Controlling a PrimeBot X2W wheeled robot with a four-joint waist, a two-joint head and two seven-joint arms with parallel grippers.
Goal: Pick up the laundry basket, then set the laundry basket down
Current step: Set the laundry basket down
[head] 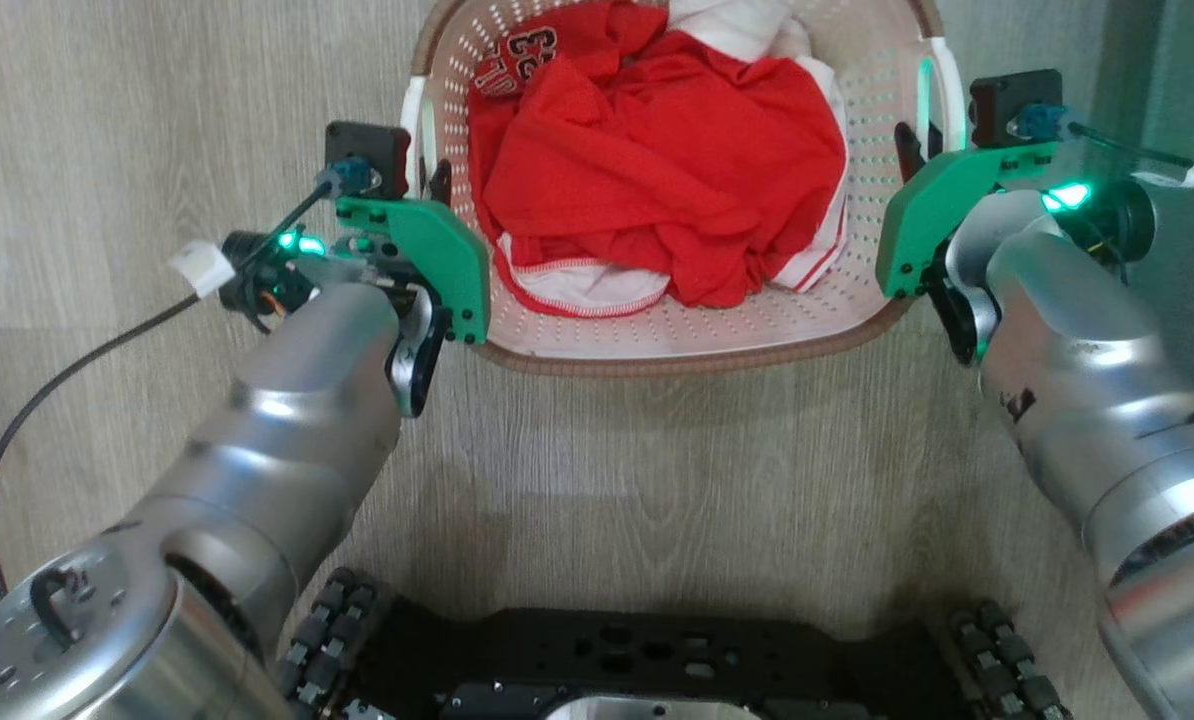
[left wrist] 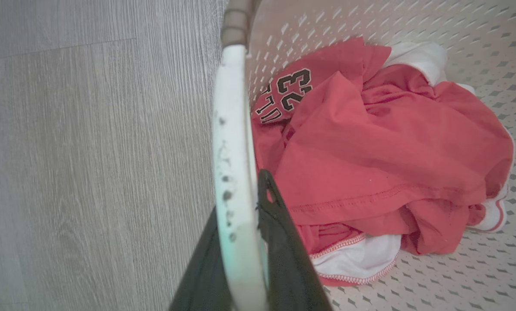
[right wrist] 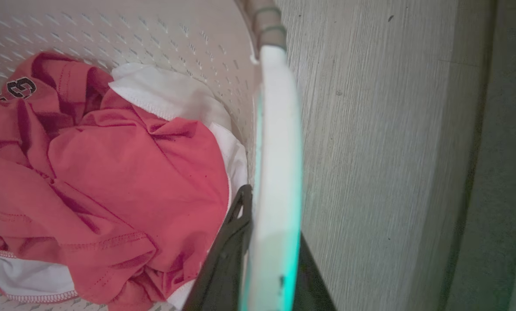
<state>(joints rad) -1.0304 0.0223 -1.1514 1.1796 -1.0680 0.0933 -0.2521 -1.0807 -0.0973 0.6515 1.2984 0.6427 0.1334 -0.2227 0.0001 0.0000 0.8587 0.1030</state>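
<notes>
Head view: the laundry basket [head: 687, 352] lies centred ahead of me over the wood-look floor [head: 657, 480], with red and white clothes [head: 657, 150] heaped inside. My left gripper [head: 427, 180] is at its left handle [head: 413, 115] and my right gripper [head: 915, 145] is at its right handle [head: 949, 85]. I cannot tell whether the base touches the floor.

Left wrist view: 2 dark fingers [left wrist: 281, 237] straddle the white handle, 1 on each side, pinching it.

Right wrist view: 2 fingers [right wrist: 230, 246] pinch the other handle in the same way.

To do this step well, I judge both arms should move at 1 pace. The rim should stay level, so that neither handle twists free and the clothes stay put.
</notes>
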